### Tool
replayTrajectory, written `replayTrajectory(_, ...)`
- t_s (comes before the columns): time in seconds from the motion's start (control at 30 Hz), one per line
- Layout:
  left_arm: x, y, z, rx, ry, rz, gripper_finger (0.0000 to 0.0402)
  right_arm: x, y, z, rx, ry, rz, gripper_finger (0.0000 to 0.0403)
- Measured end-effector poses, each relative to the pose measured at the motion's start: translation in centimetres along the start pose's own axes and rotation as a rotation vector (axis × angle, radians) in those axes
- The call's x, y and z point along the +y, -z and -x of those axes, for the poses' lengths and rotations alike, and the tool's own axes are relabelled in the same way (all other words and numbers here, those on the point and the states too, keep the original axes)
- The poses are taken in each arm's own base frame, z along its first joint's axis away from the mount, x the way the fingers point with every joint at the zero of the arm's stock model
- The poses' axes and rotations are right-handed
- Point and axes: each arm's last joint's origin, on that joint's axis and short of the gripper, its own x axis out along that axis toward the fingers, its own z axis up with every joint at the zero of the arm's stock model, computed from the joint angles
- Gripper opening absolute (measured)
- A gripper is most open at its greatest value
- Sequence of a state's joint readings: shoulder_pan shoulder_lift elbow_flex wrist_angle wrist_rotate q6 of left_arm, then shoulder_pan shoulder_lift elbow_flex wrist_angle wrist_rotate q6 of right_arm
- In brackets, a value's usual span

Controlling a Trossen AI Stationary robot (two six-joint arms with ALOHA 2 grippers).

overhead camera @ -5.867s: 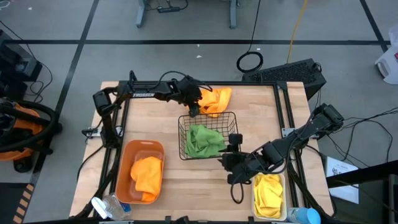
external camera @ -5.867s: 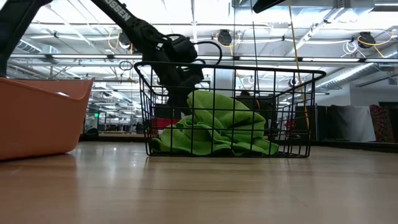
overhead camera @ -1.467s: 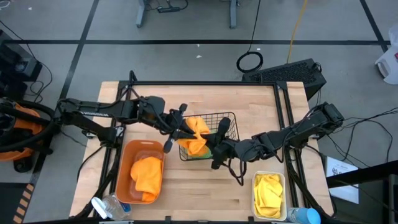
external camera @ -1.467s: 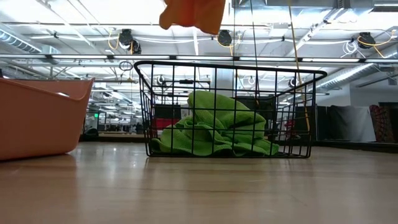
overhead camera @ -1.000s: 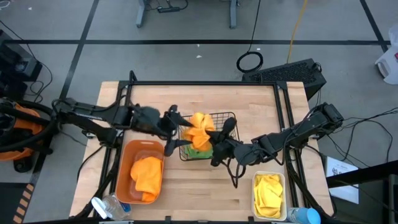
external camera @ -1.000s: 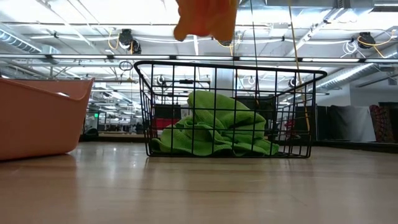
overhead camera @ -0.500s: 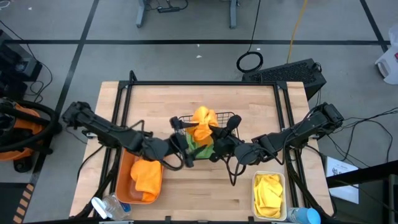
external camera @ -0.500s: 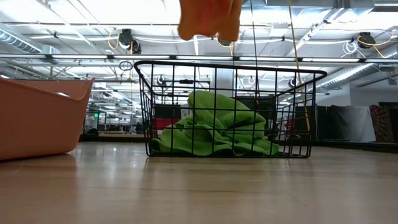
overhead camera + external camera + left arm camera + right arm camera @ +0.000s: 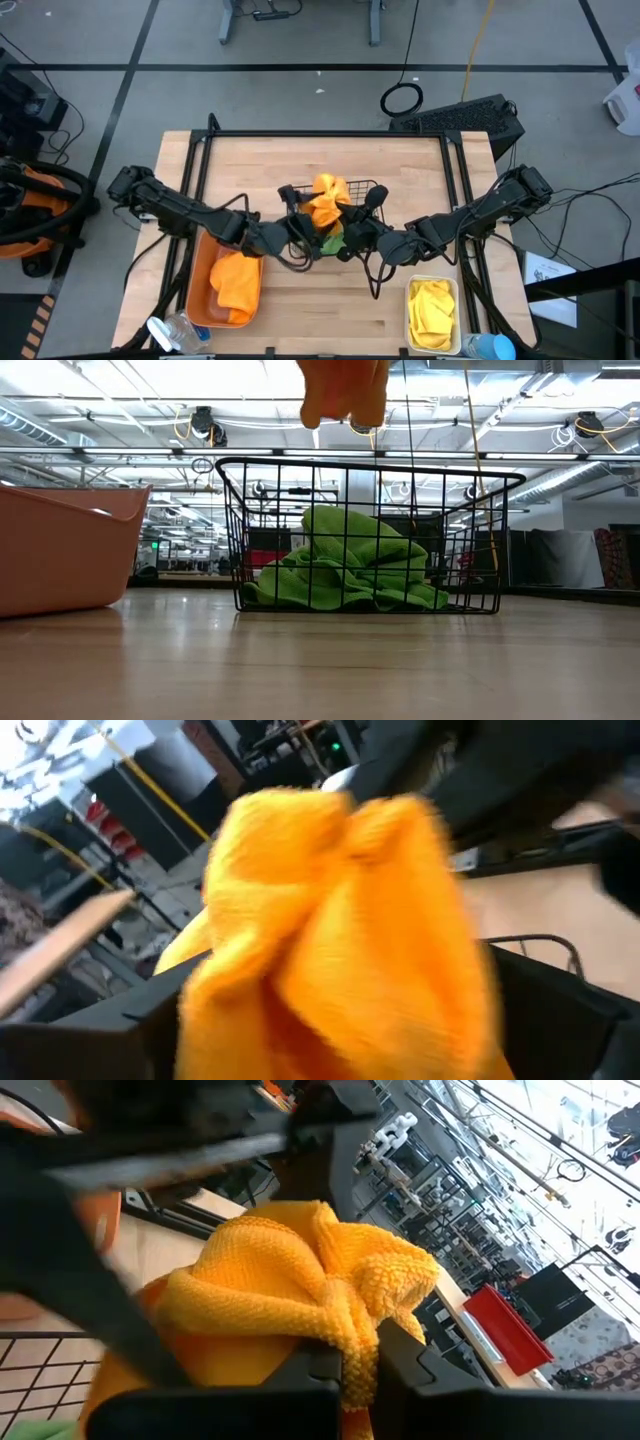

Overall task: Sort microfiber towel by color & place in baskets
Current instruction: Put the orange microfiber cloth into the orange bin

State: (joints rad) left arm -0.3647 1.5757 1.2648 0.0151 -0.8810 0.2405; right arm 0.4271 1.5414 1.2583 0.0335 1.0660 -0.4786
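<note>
Well, both grippers met above the black wire basket (image 9: 335,222): the right gripper (image 9: 345,217) pinched the orange towel (image 9: 327,197); the left gripper (image 9: 292,222), grip unreadable, needed a firm pinch before carrying it to the orange bin (image 9: 205,262).

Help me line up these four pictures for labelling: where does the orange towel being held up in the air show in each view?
High view: the held orange towel is at centre, over the black wire basket, between the left gripper and right gripper.
Low view: at the top edge, above the basket.
Left wrist view: fills the middle.
Right wrist view: centre, pinched in that gripper.
Shared landmark: the black wire basket.
</note>
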Motion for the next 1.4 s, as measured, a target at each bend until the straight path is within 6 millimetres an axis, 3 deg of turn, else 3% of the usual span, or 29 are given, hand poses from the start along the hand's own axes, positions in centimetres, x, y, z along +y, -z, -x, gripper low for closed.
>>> replayTrajectory(0.17, 0.5, 0.3, -0.6, 0.017, -0.01, 0.043, 0.0293, 0.0, 0.0, 0.0, 0.0, 0.0, -0.004, 0.0008)
replayTrajectory(0.4, -0.5, 0.0, 0.6, 0.002, 0.021, -0.009, 0.0064, 0.1, 0.0, 0.1, -0.011, -0.024, -0.001, 0.001)
replayTrajectory(0.47, -0.9, -0.1, 1.3, -0.004, 0.037, -0.033, 0.0023, 0.3, -0.1, 0.3, -0.033, -0.069, -0.015, 0.002)
replayTrajectory(0.63, 0.0, -0.7, 3.7, -0.003, 0.085, -0.044, 0.0033, 0.8, -0.5, 1.1, -0.063, -0.117, -0.066, 0.0089)
replayTrajectory(0.97, 5.1, -0.9, 7.8, 0.045, 0.228, 0.017, 0.0017, 1.7, -0.5, 2.6, -0.069, -0.173, -0.092, 0.0231)
replayTrajectory(1.1, 6.6, -0.5, 9.0, 0.071, 0.302, -0.011, 0.0017, 2.0, -0.2, 3.0, -0.051, -0.193, -0.098, 0.0256)
replayTrajectory(1.4, 9.4, 0.4, 11.7, 0.155, 0.398, 0.182, 0.0017, 2.7, 1.0, 3.1, 0.029, -0.273, -0.137, 0.0265)
